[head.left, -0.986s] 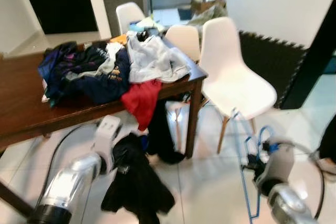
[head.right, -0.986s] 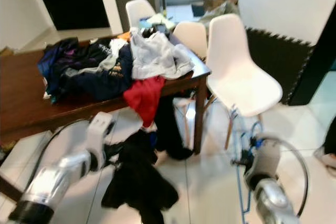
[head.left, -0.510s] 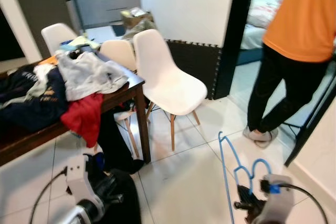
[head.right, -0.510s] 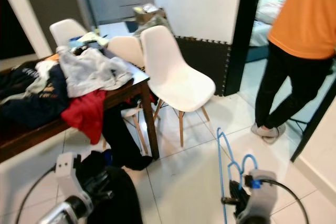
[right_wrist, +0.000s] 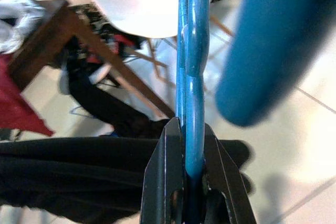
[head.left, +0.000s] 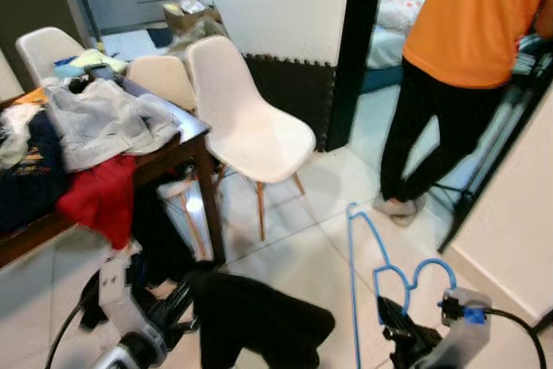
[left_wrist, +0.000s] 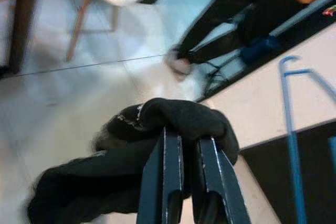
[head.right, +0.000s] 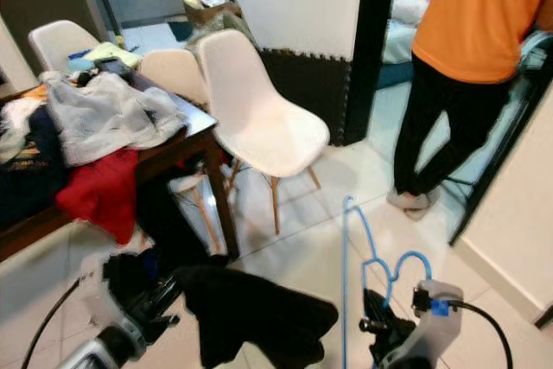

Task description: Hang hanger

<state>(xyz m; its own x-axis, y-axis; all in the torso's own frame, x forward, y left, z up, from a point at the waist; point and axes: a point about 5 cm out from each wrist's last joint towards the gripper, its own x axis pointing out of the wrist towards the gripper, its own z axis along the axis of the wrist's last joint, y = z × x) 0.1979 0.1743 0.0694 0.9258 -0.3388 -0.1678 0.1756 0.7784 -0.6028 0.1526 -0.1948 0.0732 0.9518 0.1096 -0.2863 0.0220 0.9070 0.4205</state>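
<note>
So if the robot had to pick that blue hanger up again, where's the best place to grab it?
Probably where the right gripper pinches it now: a thin straight bar of the blue hanger, fingers closing from either flat side. The curved loops would likely slip more.

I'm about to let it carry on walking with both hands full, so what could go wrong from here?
Three risks:
1. A person stands in the doorway ahead; the blue hanger in the right gripper sticks up and could catch them.
2. The black garment held by the left gripper droops low and may drag on the tiled floor.
3. The white chair and table corner stand close on the left.
</note>
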